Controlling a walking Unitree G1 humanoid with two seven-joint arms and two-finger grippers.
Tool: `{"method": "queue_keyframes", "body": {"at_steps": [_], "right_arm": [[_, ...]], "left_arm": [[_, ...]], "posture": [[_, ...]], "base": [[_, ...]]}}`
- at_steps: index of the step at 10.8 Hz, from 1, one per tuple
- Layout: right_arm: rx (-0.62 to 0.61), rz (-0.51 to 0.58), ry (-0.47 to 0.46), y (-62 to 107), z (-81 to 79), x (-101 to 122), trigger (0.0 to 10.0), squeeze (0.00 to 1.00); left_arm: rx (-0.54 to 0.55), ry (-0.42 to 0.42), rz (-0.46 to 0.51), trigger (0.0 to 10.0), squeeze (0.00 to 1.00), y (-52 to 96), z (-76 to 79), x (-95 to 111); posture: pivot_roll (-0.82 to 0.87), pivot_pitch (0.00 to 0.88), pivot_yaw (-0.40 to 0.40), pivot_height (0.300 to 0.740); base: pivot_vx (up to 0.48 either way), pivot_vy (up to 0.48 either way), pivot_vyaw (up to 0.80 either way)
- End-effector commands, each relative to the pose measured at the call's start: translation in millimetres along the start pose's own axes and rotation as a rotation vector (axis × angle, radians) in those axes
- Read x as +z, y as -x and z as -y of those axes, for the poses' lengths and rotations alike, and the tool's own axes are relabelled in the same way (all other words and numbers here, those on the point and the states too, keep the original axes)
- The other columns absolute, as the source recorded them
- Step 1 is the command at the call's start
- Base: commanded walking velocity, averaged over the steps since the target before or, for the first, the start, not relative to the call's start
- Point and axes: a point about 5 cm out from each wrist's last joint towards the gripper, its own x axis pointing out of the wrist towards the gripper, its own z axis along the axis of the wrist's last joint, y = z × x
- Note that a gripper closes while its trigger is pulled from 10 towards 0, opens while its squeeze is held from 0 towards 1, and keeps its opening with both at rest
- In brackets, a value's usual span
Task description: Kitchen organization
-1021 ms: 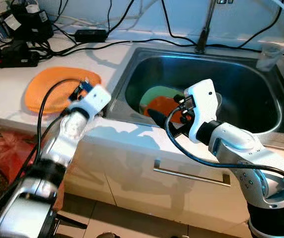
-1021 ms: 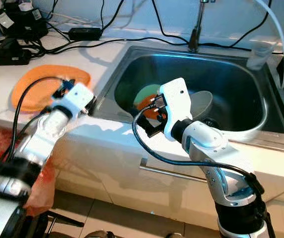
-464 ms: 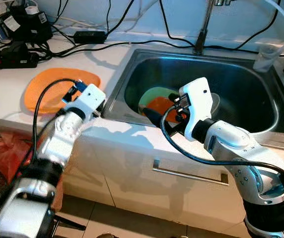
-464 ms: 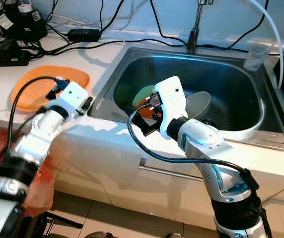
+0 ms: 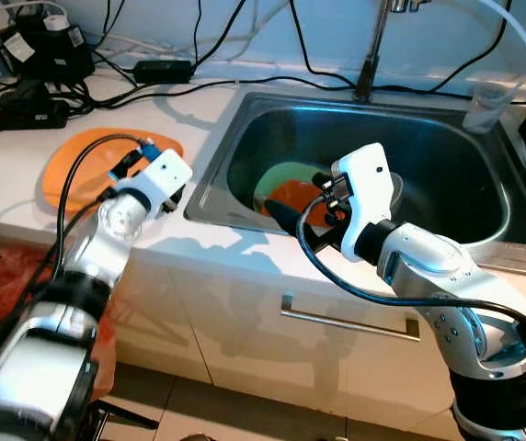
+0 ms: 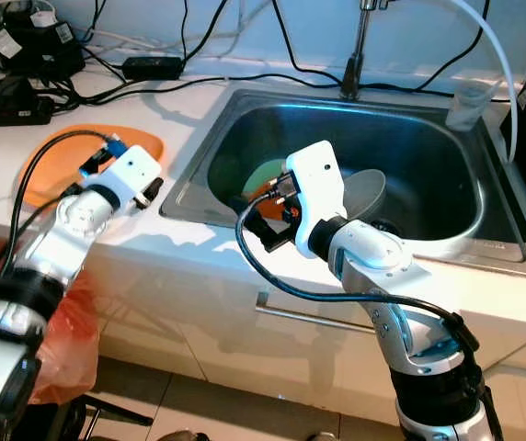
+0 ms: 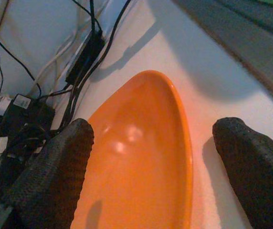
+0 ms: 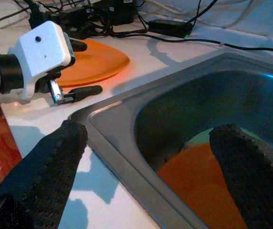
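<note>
Straddling orange plate [image 7: 141,157] rim on tabletop [image 5: 24,197], left claw [image 7: 151,167] wide; lower squarely. Right claw [image 8: 151,157] wide over sink [image 5: 447,147].

White worktop [image 5: 24,188] holding an orange plate [image 5: 74,165], tangled black cables [image 5: 107,78], power adapters and a steel sink [image 5: 245,129].

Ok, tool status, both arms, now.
Left tool: open, empty, at the orange plate.
Right tool: open, empty, at the sink edge.
</note>
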Motion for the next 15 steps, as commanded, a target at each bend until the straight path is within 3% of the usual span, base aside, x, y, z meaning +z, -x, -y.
{"method": "queue_keyframes", "body": {"at_steps": [1, 3, 4, 5, 8, 15], "right_arm": [[-0.006, 0.018, 0.010, 1.9, -1.2, 3.0, 10.0, 0.00], [-0.011, 0.019, 0.007, 2.4, -2.4, 2.7, 10.0, 0.00], [-0.014, 0.019, 0.007, 2.9, -2.4, 2.7, 10.0, 0.00], [-0.017, 0.020, 0.007, 3.4, -2.5, 2.9, 10.0, 0.00], [-0.025, 0.018, 0.005, 4.7, -2.4, 2.5, 10.0, 0.00], [-0.006, 0.032, -0.007, 7.4, -5.2, 3.9, 10.0, 0.00]], "left_arm": [[-0.075, -0.033, -0.107, 10.0, 0.00, 2.0, 13.4, -22.9], [-0.083, -0.069, -0.122, 10.0, 0.00, -1.6, 12.7, -21.6], [-0.090, -0.129, -0.127, 8.3, 0.00, -3.0, 11.9, -21.8], [-0.112, -0.166, -0.139, 0.0, 0.00, -3.7, 12.6, -23.0], [-0.196, -0.218, -0.186, 0.0, 0.00, -2.9, 19.4, -30.4], [-0.228, -0.168, -0.265, 0.0, 0.00, 1.7, 22.0, -46.6]], "posture": [[-0.05, 0.060, 0.049, 0.740], [-0.05, 0.063, 0.055, 0.740], [-0.06, 0.065, 0.058, 0.740], [-0.06, 0.066, 0.062, 0.740], [-0.07, 0.069, 0.068, 0.740], [-0.07, 0.074, 0.068, 0.740]], "base": [[0.000, 0.000, 0.00], [0.000, 0.000, 0.00], [0.000, 0.000, 0.00], [0.000, 0.000, 0.00], [0.000, 0.000, 0.00], [0.000, 0.000, 0.00]]}}
